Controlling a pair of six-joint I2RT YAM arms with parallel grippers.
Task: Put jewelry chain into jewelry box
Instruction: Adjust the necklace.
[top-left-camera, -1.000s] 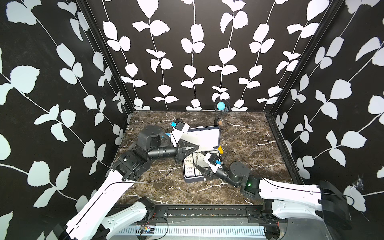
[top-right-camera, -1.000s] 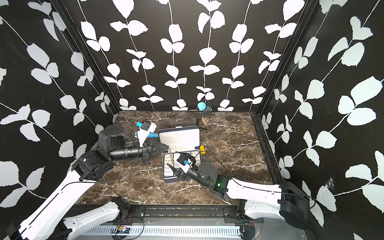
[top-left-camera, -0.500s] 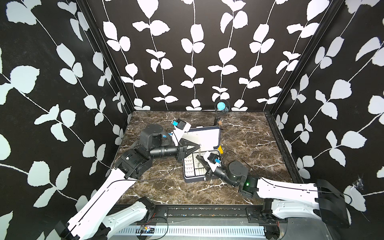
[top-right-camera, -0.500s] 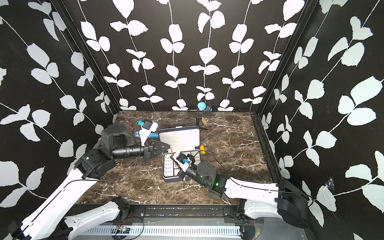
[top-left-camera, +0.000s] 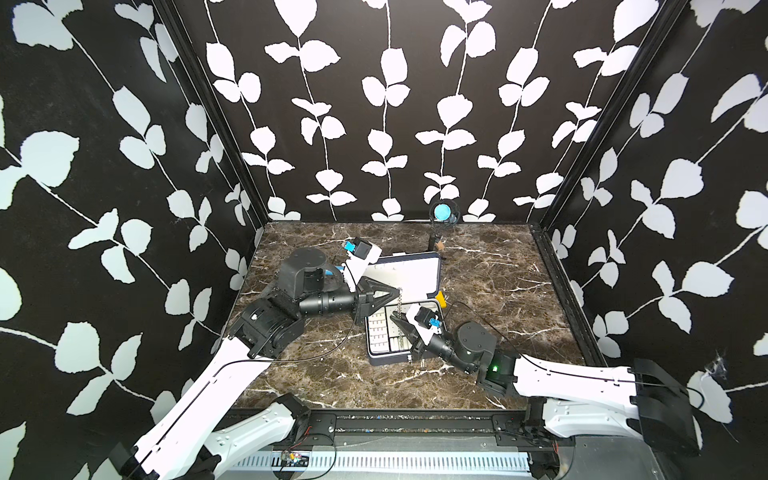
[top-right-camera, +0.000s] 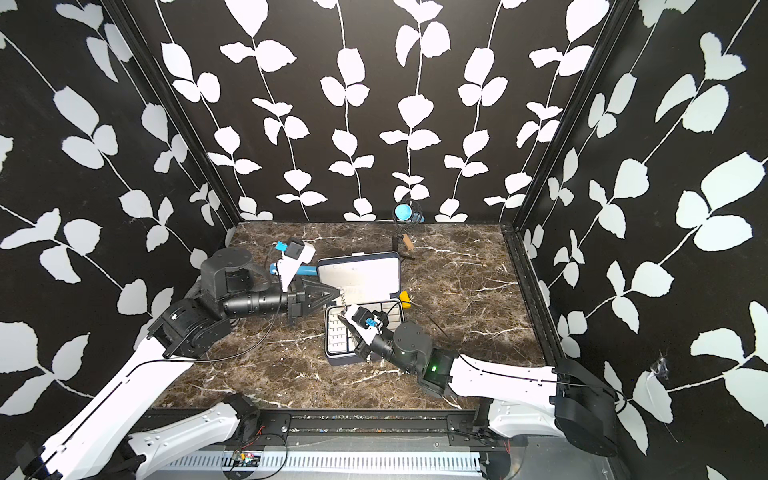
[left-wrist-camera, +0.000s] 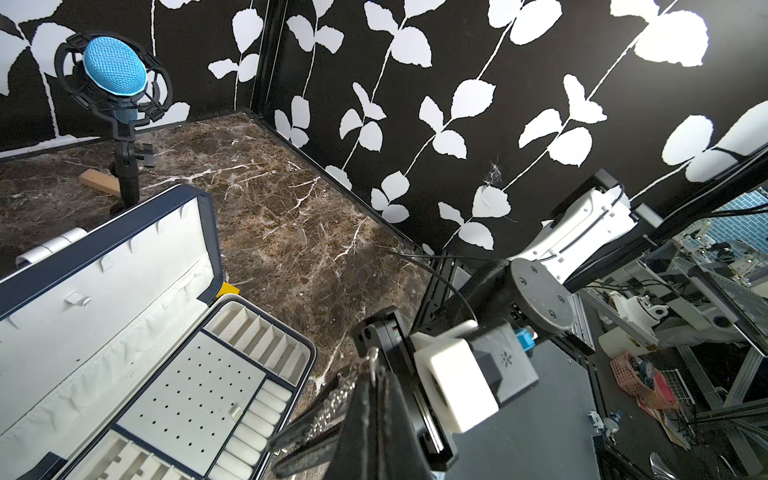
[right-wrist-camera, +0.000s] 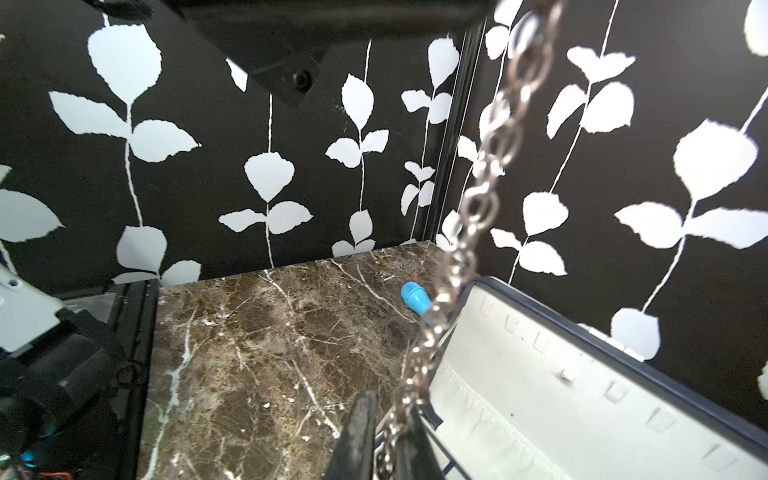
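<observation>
Left end effector (top-left-camera: 397, 290) pinches thin silvery link chain (top-left-camera: 400, 305) over open navy hinged box (top-left-camera: 415, 272); right end effector (top-left-camera: 400, 326) narrowly straddles it, grip unclear.

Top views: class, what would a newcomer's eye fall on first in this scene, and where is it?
First, the black walls printed with white leaves around the workspace. Then, at the centre, a thin silvery link chain dangling from the shut left pincer over the open dark navy hinged jewelry box with white lining, its lower part running between the fingers of the right pincer.
</observation>
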